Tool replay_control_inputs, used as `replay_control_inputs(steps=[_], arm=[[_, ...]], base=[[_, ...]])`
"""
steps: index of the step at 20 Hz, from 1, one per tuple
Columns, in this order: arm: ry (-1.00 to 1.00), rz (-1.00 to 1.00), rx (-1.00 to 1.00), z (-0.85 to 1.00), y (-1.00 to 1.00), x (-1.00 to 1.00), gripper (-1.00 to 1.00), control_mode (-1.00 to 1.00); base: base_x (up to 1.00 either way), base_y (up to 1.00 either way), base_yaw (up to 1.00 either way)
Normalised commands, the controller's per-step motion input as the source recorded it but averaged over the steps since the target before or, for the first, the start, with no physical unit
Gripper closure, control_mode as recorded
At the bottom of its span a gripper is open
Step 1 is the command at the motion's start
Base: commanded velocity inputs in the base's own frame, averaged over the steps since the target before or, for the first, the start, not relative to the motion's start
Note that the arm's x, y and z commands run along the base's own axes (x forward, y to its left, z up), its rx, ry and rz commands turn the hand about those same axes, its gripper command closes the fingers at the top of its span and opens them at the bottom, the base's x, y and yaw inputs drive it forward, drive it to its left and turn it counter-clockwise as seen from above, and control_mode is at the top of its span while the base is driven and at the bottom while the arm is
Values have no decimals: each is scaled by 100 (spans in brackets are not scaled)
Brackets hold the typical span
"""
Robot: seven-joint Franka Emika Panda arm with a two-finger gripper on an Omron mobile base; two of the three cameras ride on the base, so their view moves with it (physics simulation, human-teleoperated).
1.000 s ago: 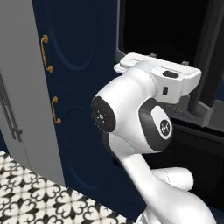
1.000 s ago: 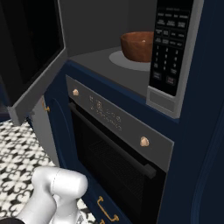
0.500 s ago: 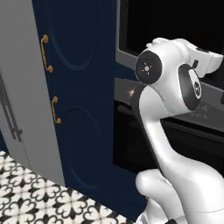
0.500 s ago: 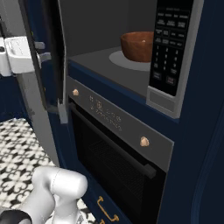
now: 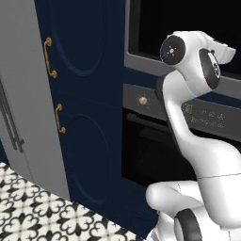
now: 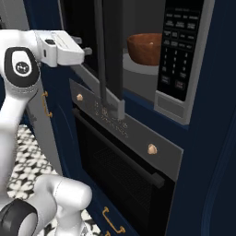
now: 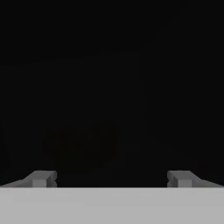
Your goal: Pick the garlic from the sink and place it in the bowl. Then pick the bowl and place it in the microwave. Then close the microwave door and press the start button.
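Observation:
The reddish-brown bowl (image 6: pixel 145 48) stands on the grey turntable (image 6: pixel 138 70) inside the microwave (image 6: pixel 138 27). The garlic and the sink are out of view. The microwave door (image 6: pixel 109 55) stands about half shut, seen at a slant in the right base view; in the left base view its dark glass (image 5: pixel 150 23) faces me. My gripper (image 6: pixel 86 47) is open and right up against the door's outer face. In the hand view my gripper (image 7: pixel 111 179) has its tips wide apart before the dark glass, with nothing between them.
The microwave's keypad panel (image 6: pixel 179 50) is right of the cavity. Below sits the black oven (image 6: pixel 124 170) with copper knobs (image 6: pixel 151 149) and a bar handle. Navy cabinet doors with brass handles (image 5: pixel 49 57) and a grey panel (image 5: pixel 21 94) stand to the left.
The arm has swung toward the microwave and the door has turned with it, from wide open to about half shut. The bowl has stayed put.

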Motion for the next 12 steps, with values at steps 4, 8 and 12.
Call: replay_control_inputs(steps=[4,8,12], arm=[[0,0,5,0,-63,47,-100,-100],[0,0,2,0,-56,54,-100,-100],[0,0,0,-6,-64,74,-100,-100]], base=[[0,0,0],[0,0,0],[0,0,0]])
